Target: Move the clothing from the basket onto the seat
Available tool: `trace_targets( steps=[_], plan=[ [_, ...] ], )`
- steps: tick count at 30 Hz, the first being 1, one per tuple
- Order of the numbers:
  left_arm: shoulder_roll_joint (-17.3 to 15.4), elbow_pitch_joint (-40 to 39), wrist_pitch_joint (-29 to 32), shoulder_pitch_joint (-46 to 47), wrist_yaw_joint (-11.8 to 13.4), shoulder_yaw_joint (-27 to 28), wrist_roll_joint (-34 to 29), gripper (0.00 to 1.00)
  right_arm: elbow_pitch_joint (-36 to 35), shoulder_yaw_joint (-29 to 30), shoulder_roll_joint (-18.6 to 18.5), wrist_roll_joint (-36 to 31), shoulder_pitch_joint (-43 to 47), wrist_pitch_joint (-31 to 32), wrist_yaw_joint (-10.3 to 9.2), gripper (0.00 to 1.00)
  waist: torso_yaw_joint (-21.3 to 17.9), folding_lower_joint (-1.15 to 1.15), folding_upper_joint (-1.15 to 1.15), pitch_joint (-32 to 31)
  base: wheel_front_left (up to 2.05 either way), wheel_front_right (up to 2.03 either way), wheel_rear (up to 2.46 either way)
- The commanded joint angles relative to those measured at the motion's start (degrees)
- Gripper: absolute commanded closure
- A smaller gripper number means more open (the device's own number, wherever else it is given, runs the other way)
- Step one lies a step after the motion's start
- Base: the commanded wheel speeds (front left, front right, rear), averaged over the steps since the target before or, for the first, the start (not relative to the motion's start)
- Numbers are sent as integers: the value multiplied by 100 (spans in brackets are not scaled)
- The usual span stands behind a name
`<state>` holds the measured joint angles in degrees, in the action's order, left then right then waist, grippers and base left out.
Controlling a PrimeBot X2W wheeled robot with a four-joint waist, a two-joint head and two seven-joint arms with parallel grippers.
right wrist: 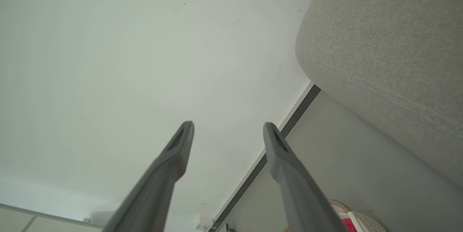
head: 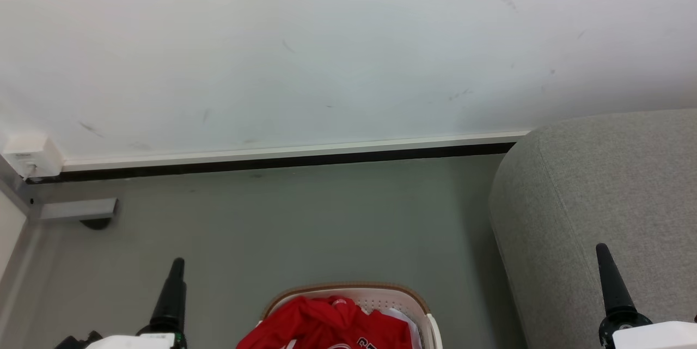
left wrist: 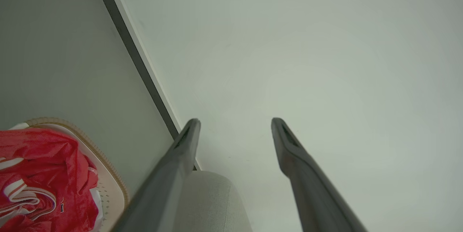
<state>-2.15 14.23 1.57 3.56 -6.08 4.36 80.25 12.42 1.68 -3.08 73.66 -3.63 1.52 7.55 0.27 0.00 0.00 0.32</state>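
Observation:
The clothing (head: 326,322), bright red with white trim and lettering, lies heaped in the white basket (head: 348,288) with a brown rim at the bottom centre of the head view. The grey seat (head: 599,185) rises at the right, beside the basket. One dark finger (head: 171,297) of my left gripper stands left of the basket, and one finger (head: 612,283) of my right gripper shows in front of the seat. In the left wrist view my left gripper (left wrist: 235,121) is open and empty, with the clothing (left wrist: 39,174) at lower left. My right gripper (right wrist: 228,125) is open and empty, the seat (right wrist: 390,43) to its right.
A white wall (head: 326,38) with a dark baseboard (head: 283,155) stands behind the grey floor (head: 299,218). A white box (head: 30,155) and a grey bracket (head: 79,209) sit low at the far left.

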Motion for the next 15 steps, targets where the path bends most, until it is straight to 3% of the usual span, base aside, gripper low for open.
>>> trace_targets(
  steps=[1,15],
  plan=[
    [-38,-123,-61,48,26,-12,-247,0,-154,-60,-72,-269,-71,-55,-2,0,2,0,0,0,0,0,0],
    [-50,-416,-383,-152,310,-137,-2282,0,-207,-483,-196,-2116,-20,-377,-3,0,30,0,0,8,0,0,0]
  ],
)
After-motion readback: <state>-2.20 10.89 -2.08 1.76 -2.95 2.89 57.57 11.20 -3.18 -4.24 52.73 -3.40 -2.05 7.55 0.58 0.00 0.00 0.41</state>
